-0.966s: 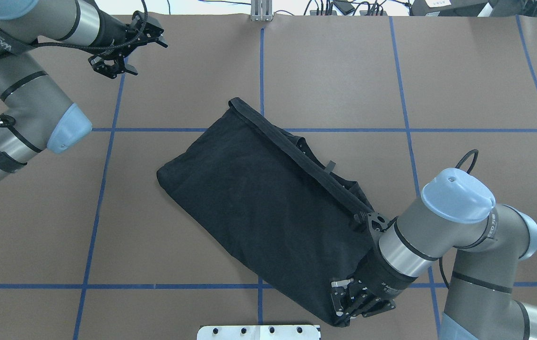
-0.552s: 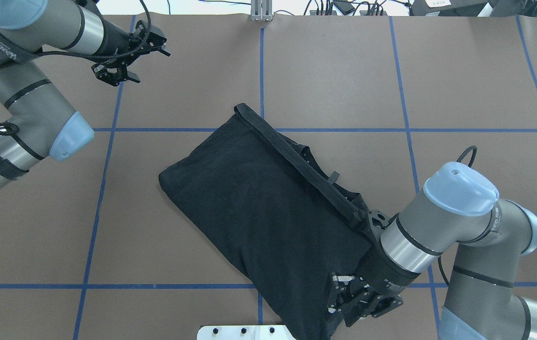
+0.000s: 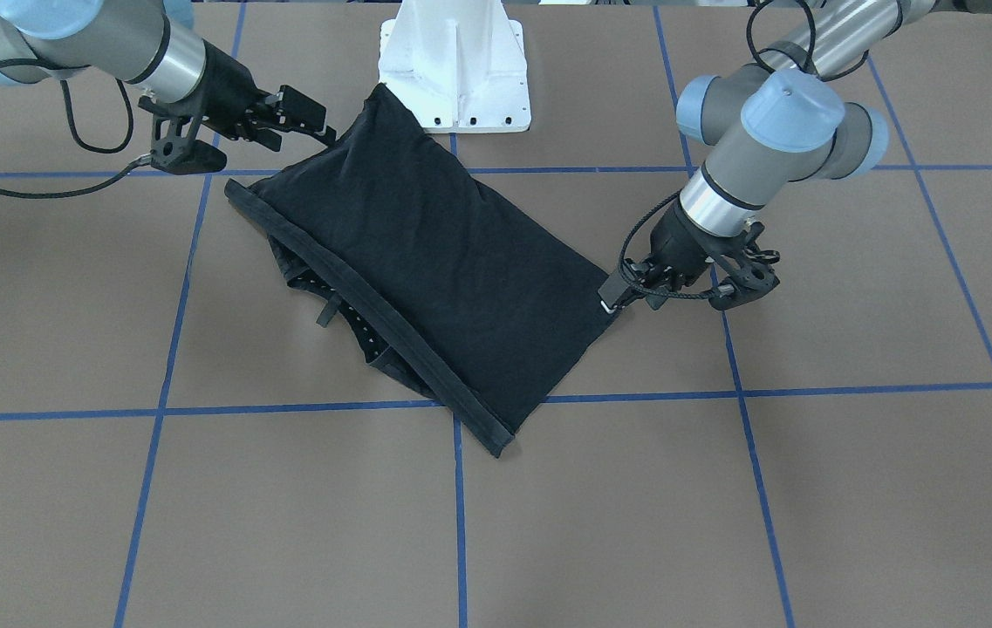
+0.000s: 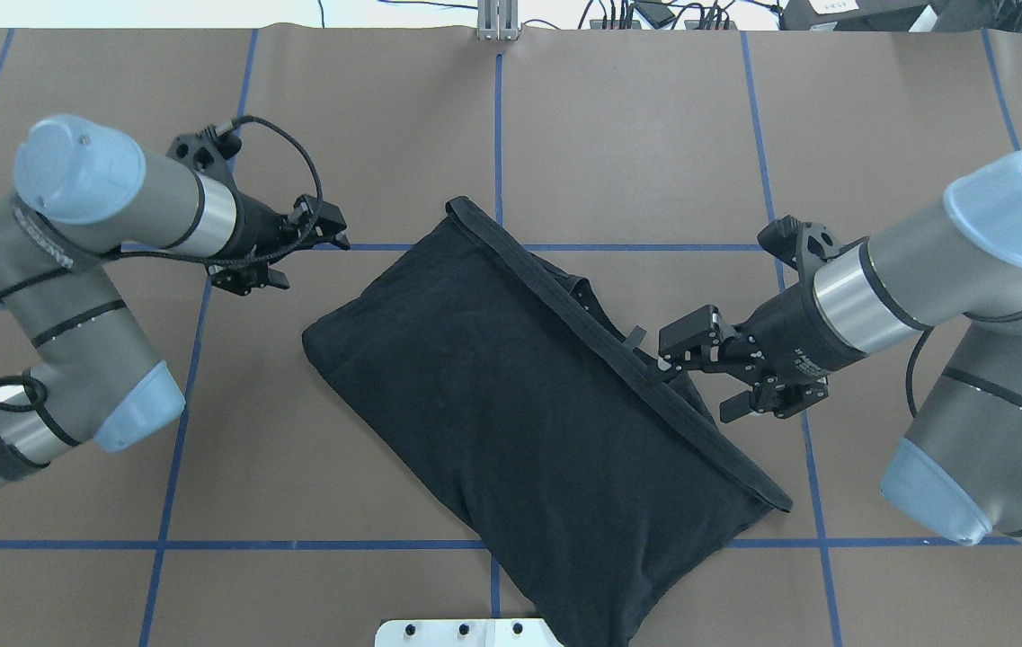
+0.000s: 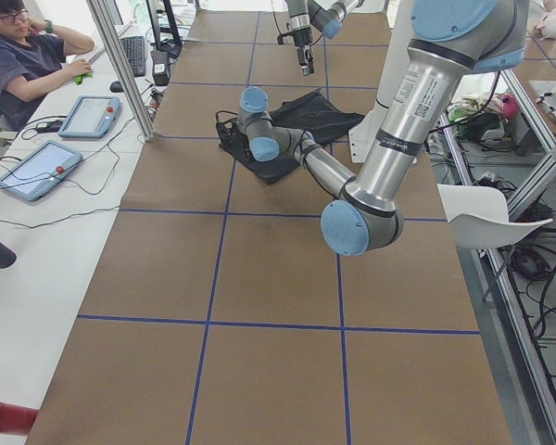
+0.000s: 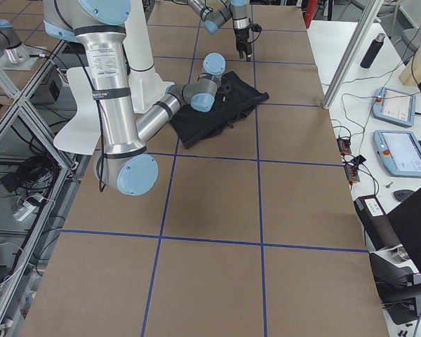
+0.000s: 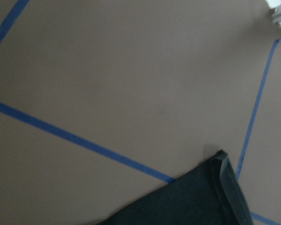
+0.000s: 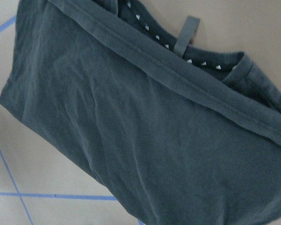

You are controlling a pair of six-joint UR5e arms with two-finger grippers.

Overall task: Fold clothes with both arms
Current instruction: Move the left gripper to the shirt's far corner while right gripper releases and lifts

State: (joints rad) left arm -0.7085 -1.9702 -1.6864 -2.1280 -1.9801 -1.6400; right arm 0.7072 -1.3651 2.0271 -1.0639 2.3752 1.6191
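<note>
Right gripper (image 4: 701, 377): jaws spread, empty, now moving high above the table, clear of the black T-shirt (image 4: 519, 413), after releasing its 6 o'clock corner. T-shirt is lying folded, centred. Left gripper (image 4: 295, 256): spread, empty, closing in at 10 o'clock, likely preparing the next fold.

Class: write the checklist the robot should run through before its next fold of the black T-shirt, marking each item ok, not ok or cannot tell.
1. Left gripper open, holding nothing: ok.
2. Right gripper open: ok.
3. Right fingertips touching the hem: not ok.
4. T-shirt lying flat on the table: ok.
5. Layers aligned: not ok, the collar pokes out past the hem.
6. T-shirt away from the white base: not ok, a corner overlaps it.
</note>
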